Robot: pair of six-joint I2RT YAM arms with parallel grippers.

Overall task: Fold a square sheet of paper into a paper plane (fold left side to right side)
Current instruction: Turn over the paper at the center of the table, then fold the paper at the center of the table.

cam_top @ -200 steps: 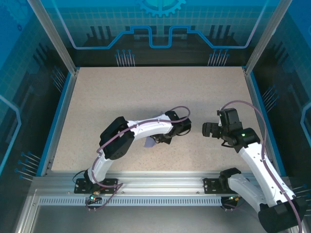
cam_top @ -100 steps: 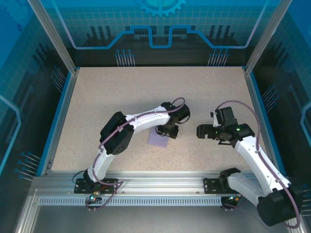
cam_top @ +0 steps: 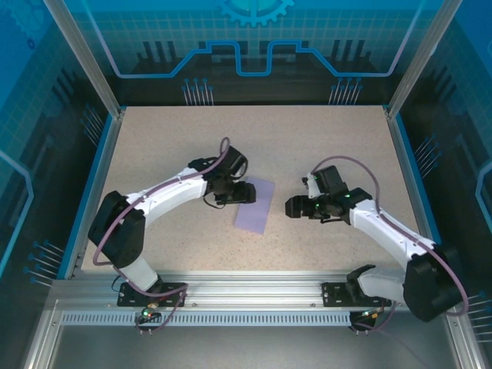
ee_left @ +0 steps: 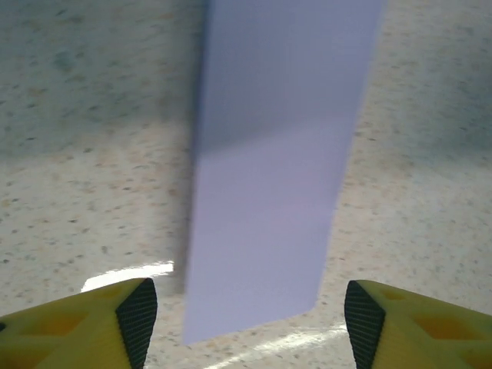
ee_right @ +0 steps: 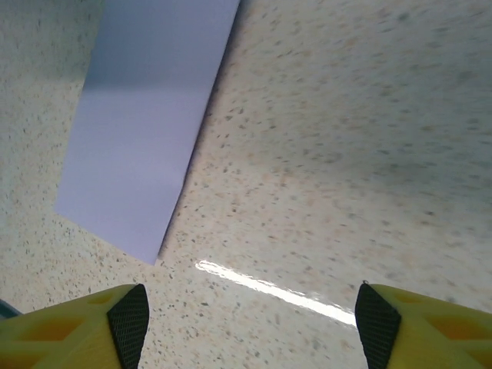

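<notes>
The square sheet of paper (cam_top: 255, 206) lies flat on the table as a narrow pale lavender rectangle, slightly skewed. My left gripper (cam_top: 246, 192) sits low at its upper left edge, pointing right. In the left wrist view the paper (ee_left: 273, 169) runs away from the open left gripper (ee_left: 250, 327), its near end lying between the yellow fingers (ee_left: 137, 321) without touching them. My right gripper (cam_top: 292, 207) hovers just right of the sheet, pointing left. In the right wrist view the paper (ee_right: 146, 131) lies ahead to the left of the open right gripper (ee_right: 253, 327), which has bare table between its fingers.
The speckled beige table (cam_top: 192, 138) is bounded by blue rails on the left (cam_top: 91, 184) and right (cam_top: 413, 184) and by the aluminium base frame (cam_top: 254, 288) at the near edge. Metal posts stand at the back corners.
The left gripper let go of the paper, opened, and swung left and back. The sheet now lies flat. The right arm moved left toward the paper and its jaws narrowed a little.
</notes>
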